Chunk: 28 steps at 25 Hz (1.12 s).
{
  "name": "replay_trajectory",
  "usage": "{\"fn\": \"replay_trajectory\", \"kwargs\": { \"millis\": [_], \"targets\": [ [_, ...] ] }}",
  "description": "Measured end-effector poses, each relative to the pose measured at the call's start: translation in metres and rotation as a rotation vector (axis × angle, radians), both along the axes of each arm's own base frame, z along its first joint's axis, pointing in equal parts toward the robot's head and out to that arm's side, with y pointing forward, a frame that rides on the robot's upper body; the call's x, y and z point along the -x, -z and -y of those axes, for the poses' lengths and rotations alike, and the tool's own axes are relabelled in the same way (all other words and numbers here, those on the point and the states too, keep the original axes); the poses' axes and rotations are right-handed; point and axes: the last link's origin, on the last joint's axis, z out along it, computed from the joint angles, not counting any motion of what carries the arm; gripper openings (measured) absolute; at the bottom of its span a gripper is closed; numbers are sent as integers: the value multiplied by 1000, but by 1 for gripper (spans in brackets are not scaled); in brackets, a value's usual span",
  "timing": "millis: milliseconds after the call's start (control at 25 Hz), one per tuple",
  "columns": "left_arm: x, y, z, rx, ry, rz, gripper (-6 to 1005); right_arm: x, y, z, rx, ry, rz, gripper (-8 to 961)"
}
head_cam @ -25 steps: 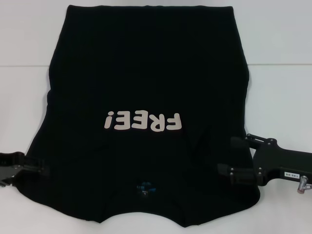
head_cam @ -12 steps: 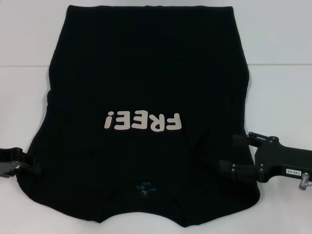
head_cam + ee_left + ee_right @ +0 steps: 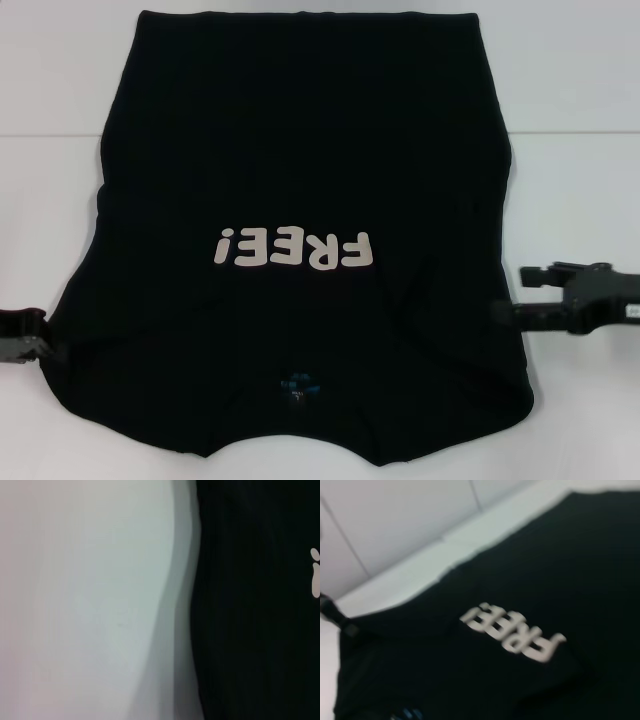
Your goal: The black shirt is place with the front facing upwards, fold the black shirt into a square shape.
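The black shirt lies flat, lettering up, on the white worktop, flanked at its near edges by the left pincer, whose finger spread I cannot tell, and the right pincer, wide open.

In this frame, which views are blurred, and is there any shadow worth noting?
Head view is sharp on the black shirt; left wrist view is soft, with a grey shadow along the shirt's edge; right wrist view is blurred, smearing the FREE! lettering.

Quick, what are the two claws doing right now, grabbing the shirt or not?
Left gripper: at the black shirt's left edge; grip cannot be told.
Right gripper: beside the shirt's right edge, open, holding nothing.
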Motion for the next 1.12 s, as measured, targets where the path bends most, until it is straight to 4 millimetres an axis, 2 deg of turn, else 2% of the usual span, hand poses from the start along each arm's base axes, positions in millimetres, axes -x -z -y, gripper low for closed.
{"fn": "replay_trajectory", "kwargs": {
  "millis": [200,320,400,640,1120],
  "targets": [
    [-1,0,1,13,25,1,8,8,-31,-24,99,227,113,906],
    [-3,-1,0,18,32,4,8,16,-49,-39,162,393,194,905],
    [-5,-2,0,19,38,22,8,19,-54,-41,188,476,231,904],
    [-10,-3,-4,22,53,33,7,31,-42,-37,299,563,275,886],
    [-11,-3,-5,19,64,32,7,25,-15,-22,410,602,227,850]
  ]
}}
